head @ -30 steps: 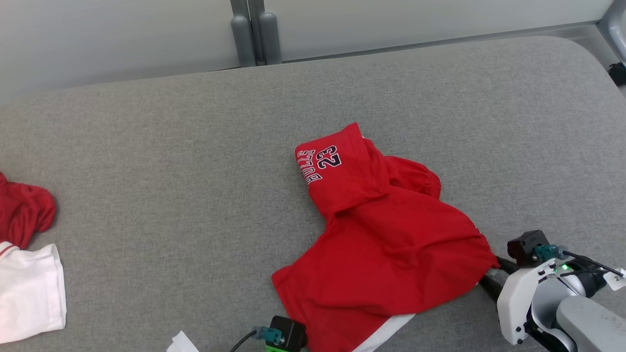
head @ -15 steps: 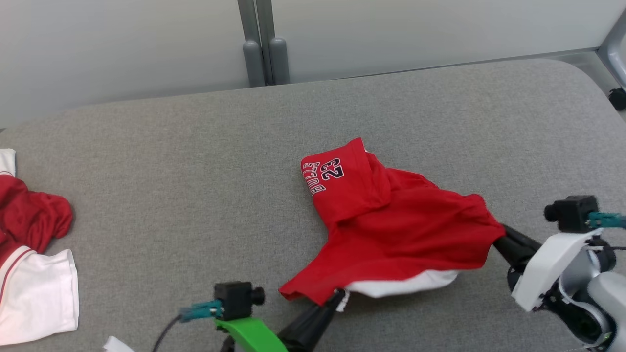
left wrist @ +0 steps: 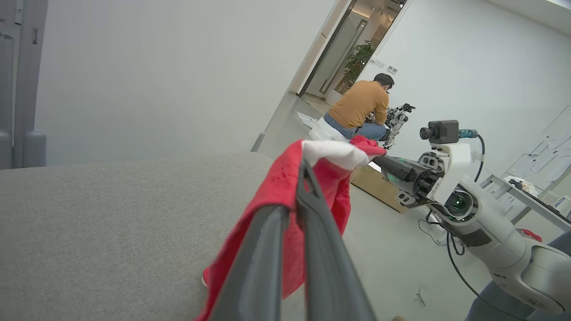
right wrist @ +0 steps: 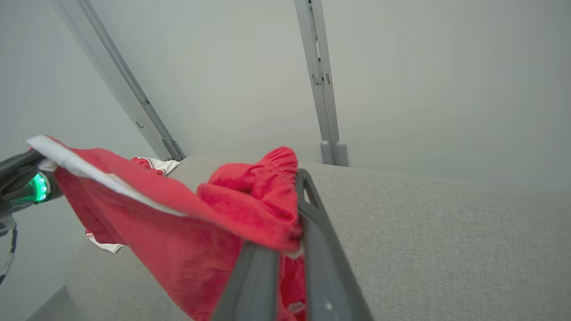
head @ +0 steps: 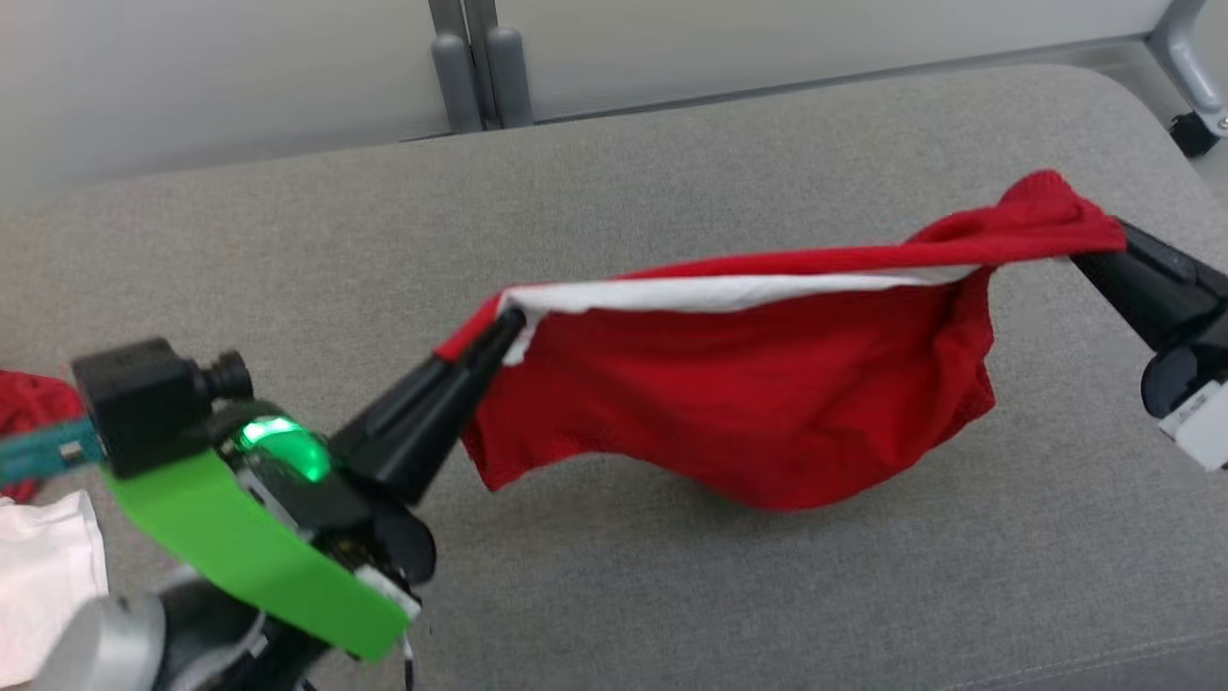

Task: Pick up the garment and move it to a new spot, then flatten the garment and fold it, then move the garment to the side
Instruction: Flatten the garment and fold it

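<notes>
Loose clothes point(head: 43, 566) lie at the left edge of the bench point(head: 288, 240). The left hand point(head: 507, 333) pinches the white-trimmed corner of the shorts point(head: 748, 422), which hang stretched over mid-bench with open grey surface around. The right hand point(head: 1092, 251) pinches their bunched end near the bench's right edge.

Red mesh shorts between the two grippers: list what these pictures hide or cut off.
Left wrist view: left gripper tips buried in the red mesh shorts; depth of bite hidden.
Right wrist view: right gripper tips covered by bunched cloth.
Head view: whether the sagging hem touches the grey fabric cushion is unclear.
Head view: red and white clothes cut off by the left edge.
</notes>
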Robot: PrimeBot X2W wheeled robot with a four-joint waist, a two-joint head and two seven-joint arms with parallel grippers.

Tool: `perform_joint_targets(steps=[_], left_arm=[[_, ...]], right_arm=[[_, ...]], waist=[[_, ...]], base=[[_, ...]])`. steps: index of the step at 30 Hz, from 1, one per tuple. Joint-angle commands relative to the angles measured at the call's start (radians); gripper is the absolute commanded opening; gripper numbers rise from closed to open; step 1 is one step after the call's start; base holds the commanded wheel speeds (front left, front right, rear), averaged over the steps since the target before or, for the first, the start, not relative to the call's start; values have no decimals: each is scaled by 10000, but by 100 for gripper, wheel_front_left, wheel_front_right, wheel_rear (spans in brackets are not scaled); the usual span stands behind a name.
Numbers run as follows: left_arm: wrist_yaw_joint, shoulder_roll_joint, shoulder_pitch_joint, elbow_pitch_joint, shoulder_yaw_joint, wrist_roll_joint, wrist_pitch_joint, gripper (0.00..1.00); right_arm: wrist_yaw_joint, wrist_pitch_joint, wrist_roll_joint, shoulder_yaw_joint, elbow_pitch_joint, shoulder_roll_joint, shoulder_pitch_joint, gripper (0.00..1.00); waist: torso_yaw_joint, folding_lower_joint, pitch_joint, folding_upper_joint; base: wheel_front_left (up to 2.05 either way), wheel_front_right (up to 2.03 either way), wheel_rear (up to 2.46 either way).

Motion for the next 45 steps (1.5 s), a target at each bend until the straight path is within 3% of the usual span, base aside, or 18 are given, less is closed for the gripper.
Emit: perform_joint_targets(steps=[1,5,9,12,17,22,25,29,34,38,45], left_arm=[[144,188,-856,243,258,-102,295,0],[368,532,-3203,1599,642,209,1113,0],[322,356,-5867,3647,644,710,1450,0],[43,61,-7837,5264,636,1318,1010,0],[-739,-680,-10344,8255,583,2338,-987,0],[-1131,-912,-10996,10465,-63,3095,-2417,0],[-1222,-976,-10270,11152,-422,2871,-2955,0],[-1236,-944,-8312,11180,-1411,2290,-3325,0],[-1239,-481,-5336,10583,-2434,1425,-3649,0],[-1168,-81,-3232,10087,-2773,1256,-4025,0],[-585,412,-596,8381,-2807,583,-4114,0]], right_arm=[[-7,500,60,-34,108,227,-562,0],[-7,1974,-111,-6,1025,1027,-2534,0],[-7,2913,-1575,-52,2892,2688,-5270,0],[-10,2723,-3557,-568,4667,4145,-7412,0],[-12,1376,-6251,-1633,7409,6429,-9984,0],[-12,524,-7271,-1672,9114,7317,-10362,0],[-12,431,-7239,-1063,9623,7175,-9568,0],[-12,937,-6315,140,9716,6564,-7718,0],[-14,2428,-4168,1721,8453,5117,-4613,0],[-23,2914,-2444,1850,6850,3878,-2553,0],[-21,2577,-1093,1697,5012,2849,367,0]], waist=[[-119,0,1062,0],[-30,0,2329,0],[39,0,3489,0],[96,0,4077,0],[117,0,4442,0],[102,0,4579,0],[158,0,4488,0],[355,0,4116,0],[670,0,3240,0],[857,0,2391,0],[1134,0,1082,0]], base=[[0,0,0],[0,0,0],[0,0,0],[0,0,0],[0,0,0],[0,0,0],[0,0,0],[0,0,0],[0,0,0],[0,0,0],[0,0,0]])
